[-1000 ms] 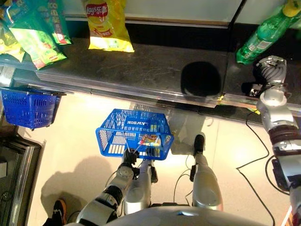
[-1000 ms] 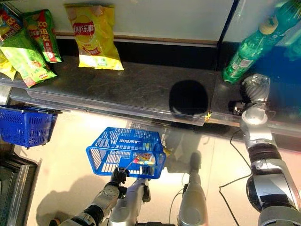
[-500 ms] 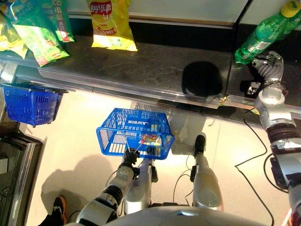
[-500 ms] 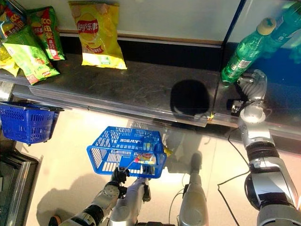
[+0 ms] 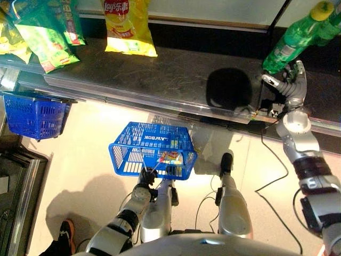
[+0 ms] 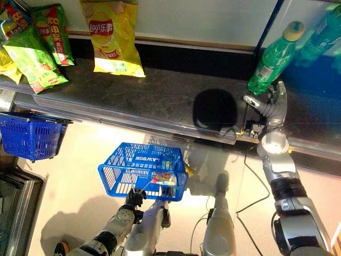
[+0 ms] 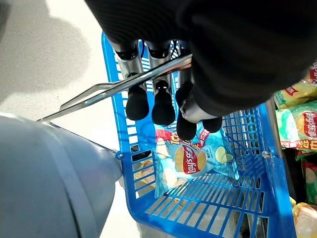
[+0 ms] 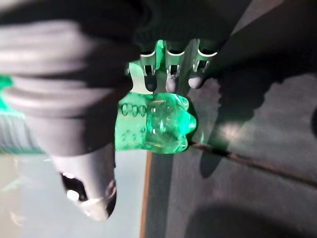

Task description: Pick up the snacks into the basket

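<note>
My left hand [image 5: 145, 178] hangs low and is shut on the metal handle [image 7: 114, 91] of a blue basket [image 5: 149, 140] above the floor. A light blue chip bag [image 7: 190, 161] lies inside the basket. My right hand [image 5: 290, 88] is raised at the shelf's front edge, open, with straight fingers [image 8: 168, 64] and the thumb apart. It sits just below the base of a leaning green bottle [image 6: 270, 58]. The bottle's base [image 8: 156, 121] shows between thumb and fingers, and nothing is curled round it. A yellow chip bag [image 5: 128, 26] and green snack bags [image 5: 42, 37] lie further left on the dark shelf [image 5: 176, 80].
A second blue basket [image 5: 34, 114] hangs below the shelf edge at the left. Another green bottle [image 5: 333, 21] stands at the far right. A dark upright divider [image 6: 269, 26] separates the bottle section from the snack section.
My right hand has moved left along the shelf edge to the green bottle's base, and its fingers now show spread. The left hand and the basket have stayed still.
</note>
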### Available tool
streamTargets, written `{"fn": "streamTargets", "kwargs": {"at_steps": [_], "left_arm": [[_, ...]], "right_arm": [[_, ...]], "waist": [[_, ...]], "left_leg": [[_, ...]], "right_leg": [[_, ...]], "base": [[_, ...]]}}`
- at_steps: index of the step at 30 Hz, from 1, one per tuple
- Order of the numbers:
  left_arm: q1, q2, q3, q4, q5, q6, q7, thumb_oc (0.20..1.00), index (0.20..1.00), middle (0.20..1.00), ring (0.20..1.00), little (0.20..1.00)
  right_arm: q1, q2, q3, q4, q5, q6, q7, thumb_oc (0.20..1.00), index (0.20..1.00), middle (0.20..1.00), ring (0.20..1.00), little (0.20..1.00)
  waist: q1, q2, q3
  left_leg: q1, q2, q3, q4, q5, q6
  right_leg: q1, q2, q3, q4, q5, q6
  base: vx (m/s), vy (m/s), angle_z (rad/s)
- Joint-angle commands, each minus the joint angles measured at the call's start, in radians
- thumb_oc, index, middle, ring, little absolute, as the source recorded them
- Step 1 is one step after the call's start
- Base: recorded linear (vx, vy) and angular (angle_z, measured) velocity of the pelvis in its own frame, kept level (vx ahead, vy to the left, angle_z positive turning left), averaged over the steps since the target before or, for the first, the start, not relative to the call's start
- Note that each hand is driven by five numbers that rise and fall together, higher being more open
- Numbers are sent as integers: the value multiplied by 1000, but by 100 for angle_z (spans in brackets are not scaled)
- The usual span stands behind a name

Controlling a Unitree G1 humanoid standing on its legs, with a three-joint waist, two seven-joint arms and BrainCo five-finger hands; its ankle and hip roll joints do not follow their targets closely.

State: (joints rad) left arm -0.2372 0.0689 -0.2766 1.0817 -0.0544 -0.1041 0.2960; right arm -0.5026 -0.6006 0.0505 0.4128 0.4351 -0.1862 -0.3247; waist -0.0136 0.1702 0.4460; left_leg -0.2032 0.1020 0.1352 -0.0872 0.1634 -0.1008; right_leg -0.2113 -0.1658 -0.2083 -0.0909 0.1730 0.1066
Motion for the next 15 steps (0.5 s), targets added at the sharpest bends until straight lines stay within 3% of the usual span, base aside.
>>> {"fn": "streamTargets", "kwargs": {"at_steps": [1, 7, 15], "left_arm": [[41, 13, -52, 88, 10, 18, 0, 200, 200, 200, 200, 200], [44, 14, -56, 85, 20, 18, -2, 200, 200, 200, 200, 200], [59, 16, -87, 85, 23, 14, -7, 200, 200, 200, 200, 200]], "right_arm": [[-9, 12, -22, -80, -1, -63, 14, 1000, 1000, 1000, 1000, 1000], [-5, 36, -18, -93, -12, -64, 14, 1000, 1000, 1000, 1000, 1000], [-159, 11, 39, 71, -42, -35, -32, 1000, 1000, 1000, 1000, 1000]], "waist": [[5, -54, -49], [7, -49, -51], [28, -37, -63]], "left_leg": [[-7, -21, -11, 0, -11, -33], [-4, -22, -12, 0, -12, -35], [-5, -27, -13, 0, -10, -35]], "right_leg": [[-111, -61, 44, 100, -12, 63], [-105, -61, 44, 97, -14, 63], [-102, -64, 43, 89, -10, 64]], "base": [[0, 0, 0], [0, 0, 0], [0, 0, 0]]}}
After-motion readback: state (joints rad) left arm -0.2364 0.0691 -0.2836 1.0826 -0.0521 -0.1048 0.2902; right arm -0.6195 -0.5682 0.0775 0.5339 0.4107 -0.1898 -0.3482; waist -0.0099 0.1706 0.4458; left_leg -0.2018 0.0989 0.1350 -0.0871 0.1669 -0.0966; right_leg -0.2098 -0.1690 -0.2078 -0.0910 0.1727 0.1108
